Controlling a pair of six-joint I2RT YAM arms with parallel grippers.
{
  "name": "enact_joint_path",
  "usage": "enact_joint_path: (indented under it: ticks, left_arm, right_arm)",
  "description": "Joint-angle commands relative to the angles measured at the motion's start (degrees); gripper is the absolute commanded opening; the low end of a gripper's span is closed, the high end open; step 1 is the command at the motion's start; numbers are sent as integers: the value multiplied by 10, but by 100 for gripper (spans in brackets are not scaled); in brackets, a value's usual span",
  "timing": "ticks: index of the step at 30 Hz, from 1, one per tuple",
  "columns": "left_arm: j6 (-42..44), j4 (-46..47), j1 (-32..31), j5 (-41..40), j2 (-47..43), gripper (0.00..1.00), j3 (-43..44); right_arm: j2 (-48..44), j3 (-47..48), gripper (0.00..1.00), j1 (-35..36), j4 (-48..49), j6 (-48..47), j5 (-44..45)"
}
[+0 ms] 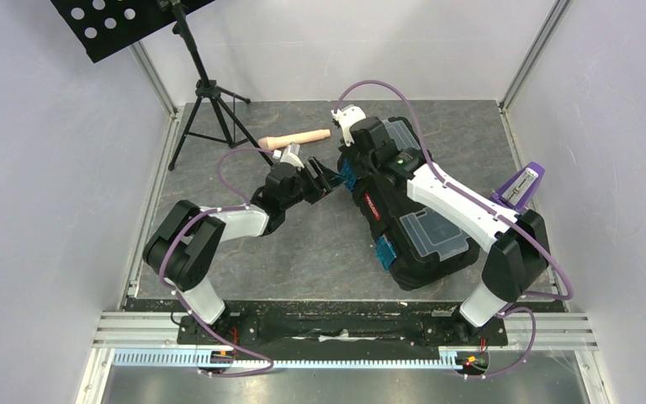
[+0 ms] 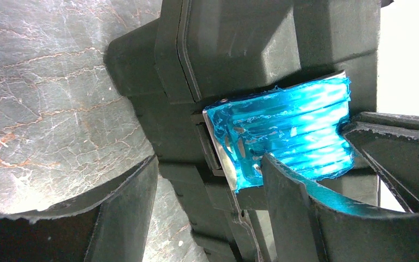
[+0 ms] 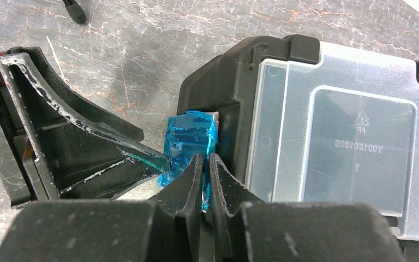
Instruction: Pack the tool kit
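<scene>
Right now the toolbox lies closed on the table, right of the middle and turned at a slant, its 2 clear lids facing up. Both arms meet at its far blue latch, on the side toward the left arm. The right gripper reaches over the box and is clenched on the latch's edge, with a sliver of blue pinched between its fingers. The left gripper stands released and wide. 1 of its fingers lies against the latch's face, and the other hangs over bare table beside the box wall, so it grasps nothing. A 2nd blue latch sits nearer the arm bases, untouched. Just behind the left gripper lies a beige handle. A purple stapler rests by the right wall, and a tripod stands at the back left.
</scene>
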Motion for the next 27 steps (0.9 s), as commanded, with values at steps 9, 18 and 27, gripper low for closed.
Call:
enact_joint_path:
  ticks: [9, 18, 27]
  left_arm:
    - [19, 2, -1, -15, -17, 71, -3]
    - [18, 2, -1, -6, -20, 65, -9]
    - [11, 0, -2, 22, 14, 59, 19]
  right_arm:
    - [24, -50, 6, -9, -25, 41, -35]
    - [11, -82, 1, -9, -25, 47, -18]
    - [16, -97, 0, -7, -14, 37, -14]
